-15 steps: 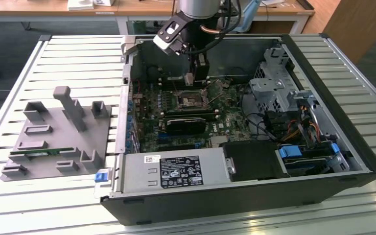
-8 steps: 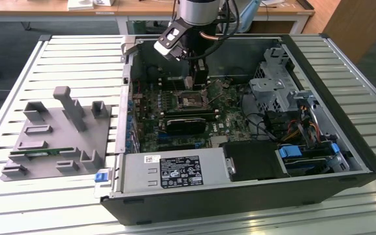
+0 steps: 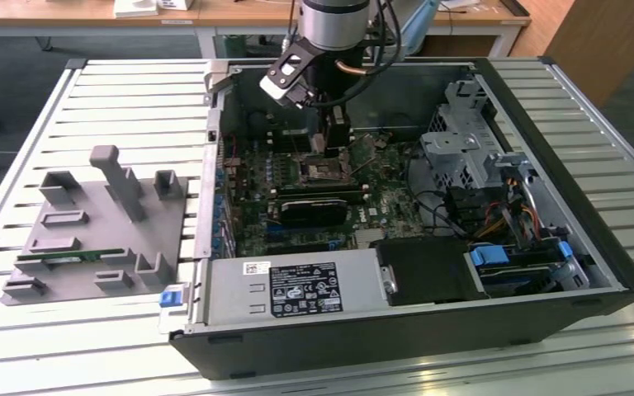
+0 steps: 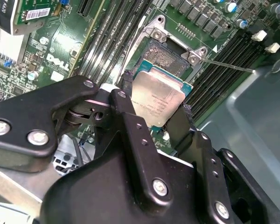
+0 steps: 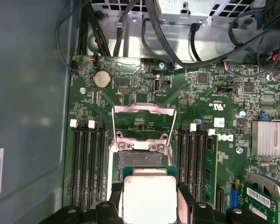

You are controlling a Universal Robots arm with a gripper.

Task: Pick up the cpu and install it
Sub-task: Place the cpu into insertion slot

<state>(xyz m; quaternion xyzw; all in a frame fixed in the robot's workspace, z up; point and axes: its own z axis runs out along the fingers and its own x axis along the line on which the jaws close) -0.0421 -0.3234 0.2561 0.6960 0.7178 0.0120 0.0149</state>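
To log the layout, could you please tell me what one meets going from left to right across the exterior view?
Grey tray → the case's left wall → the tool holding the cpu above the motherboard → metal drive cage → the case's black right wall.

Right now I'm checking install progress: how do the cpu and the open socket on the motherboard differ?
The cpu has a smooth silver top; the socket shows a dark contact field. The cpu is clamped in the gripper, not seated; the socket sits fixed on the motherboard, its metal frame swung open. Both are square, of similar outline.
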